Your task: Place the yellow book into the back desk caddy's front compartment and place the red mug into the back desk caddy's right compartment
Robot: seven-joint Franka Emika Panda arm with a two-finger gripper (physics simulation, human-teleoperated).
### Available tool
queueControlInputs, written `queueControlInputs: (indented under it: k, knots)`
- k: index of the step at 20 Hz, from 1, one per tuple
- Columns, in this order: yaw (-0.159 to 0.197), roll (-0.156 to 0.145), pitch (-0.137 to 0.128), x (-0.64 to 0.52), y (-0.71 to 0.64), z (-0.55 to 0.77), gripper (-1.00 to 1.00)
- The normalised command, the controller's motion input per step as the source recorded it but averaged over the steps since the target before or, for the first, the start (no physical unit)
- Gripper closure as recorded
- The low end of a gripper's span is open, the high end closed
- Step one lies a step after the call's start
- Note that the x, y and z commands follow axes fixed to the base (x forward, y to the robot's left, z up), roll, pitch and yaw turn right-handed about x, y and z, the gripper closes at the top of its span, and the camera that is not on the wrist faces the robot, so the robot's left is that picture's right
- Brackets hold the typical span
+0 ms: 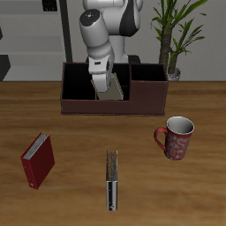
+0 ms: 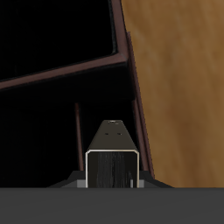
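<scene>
My gripper (image 1: 104, 76) is shut on the yellow book (image 1: 111, 89), a thin tan book with a grey edge. It hangs tilted over the middle of the back desk caddy (image 1: 79, 107), a long dark maroon box. In the wrist view the yellow book (image 2: 112, 164) shows edge-on between my gripper (image 2: 112, 185) fingers, low among the caddy's maroon dividers (image 2: 129, 61). I cannot tell whether it is over the front compartment. The red mug (image 1: 179, 138) stands upright on the table, nearer the front edge than the caddy's taller, wide end section (image 1: 148, 88).
A red book (image 1: 38, 161) stands upright at the left of the table. A dark book with a white-grey spine (image 1: 112, 179) stands on edge beside it. A potted plant (image 1: 175, 35) stands behind the caddy's tall end. Bare wood (image 2: 184, 87) shows beside the caddy.
</scene>
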Motion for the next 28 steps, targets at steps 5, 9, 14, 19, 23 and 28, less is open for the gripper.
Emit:
queueControlInputs:
  k: [5,9,14,19,23,28]
  knots:
    - [-0.024,-0.005,0.007,-0.01,-0.02,0.01,-1.00]
    - [-0.004,0.000,-0.013,-0.02,0.00,0.07,-1.00]
    - [-0.043,0.017,-0.052,-0.04,0.07,0.29,-1.00]
    - [-0.087,-0.013,-0.091,0.05,-0.06,0.44,-1.00]
    - [-0.209,-0.066,-0.071,0.15,-0.25,0.34,-1.00]
    - [-0.213,-0.068,-0.042,0.19,-0.25,0.20,-1.00]
